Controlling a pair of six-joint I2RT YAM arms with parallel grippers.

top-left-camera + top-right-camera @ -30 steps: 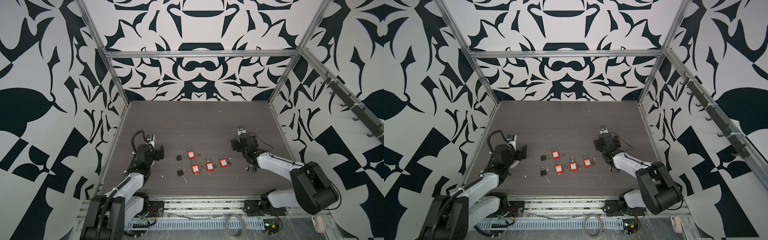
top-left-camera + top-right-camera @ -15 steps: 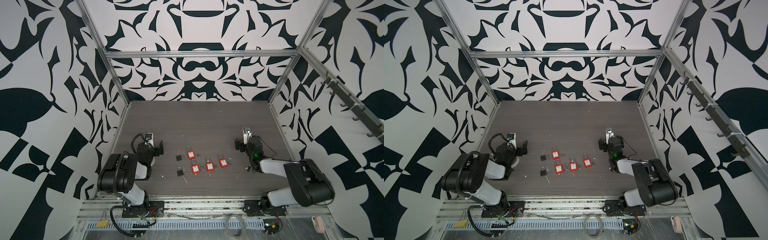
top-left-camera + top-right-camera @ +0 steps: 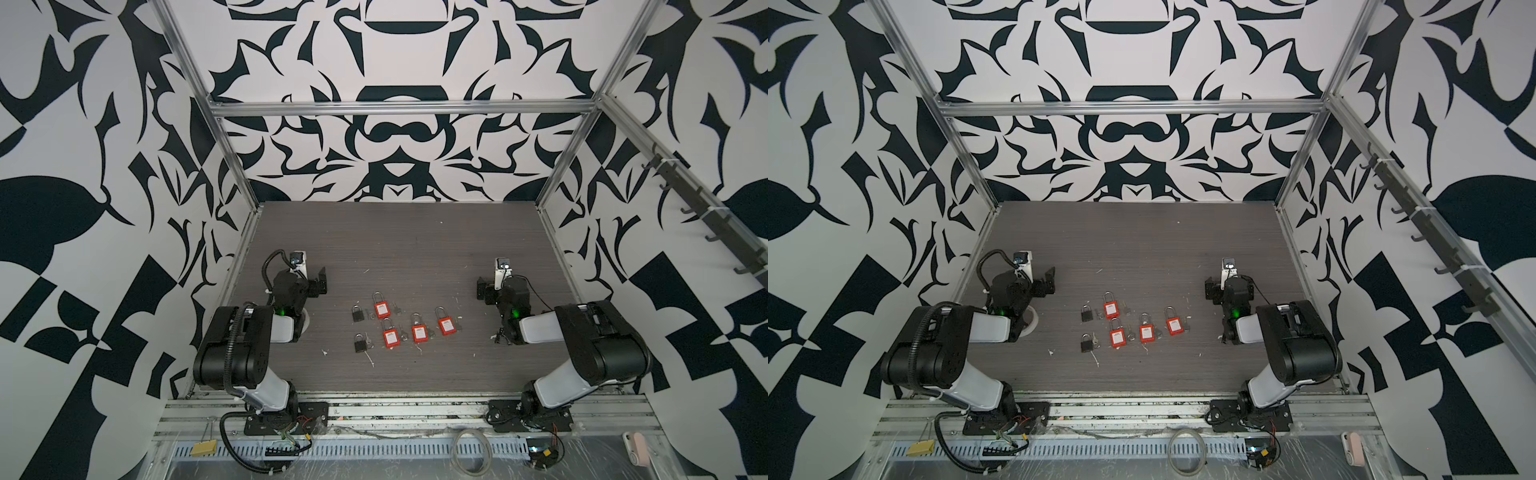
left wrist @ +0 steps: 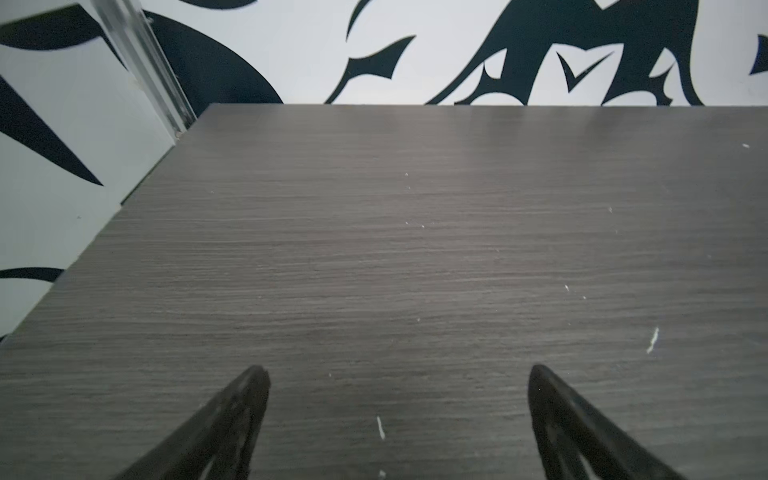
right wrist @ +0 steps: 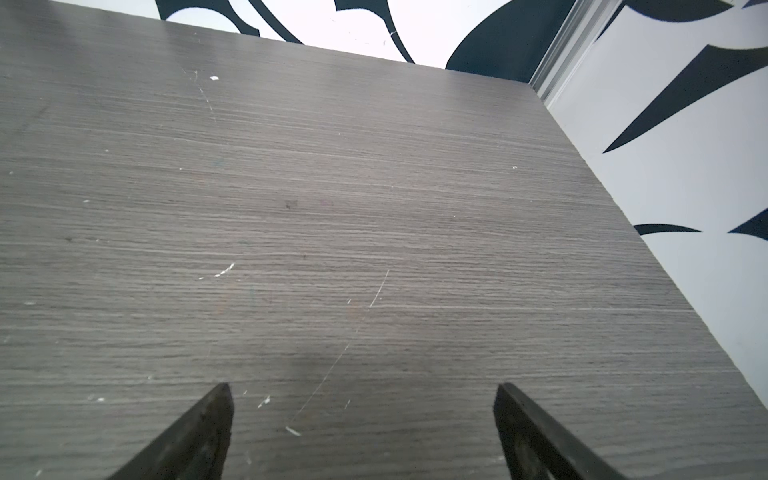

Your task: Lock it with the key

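— Where are the locks sitting?
— Four red padlocks point(image 3: 381, 308) and two black padlocks point(image 3: 358, 314) are lying mid-counter point(image 3: 415, 249), with small keys point(image 3: 397, 309) resting just beside them.
— And the arms?
— The left gripper point(image 4: 399, 374) is hovering over bare counter, jaws spread wide, gripping nothing. The right gripper point(image 5: 361, 390) is doing likewise, well apart from the locks.

A robotics lab test cell: aluminium frame point(image 3: 399, 107), black-and-white patterned walls point(image 3: 83, 166), exposed wiring point(image 3: 286, 436) along the near rail.
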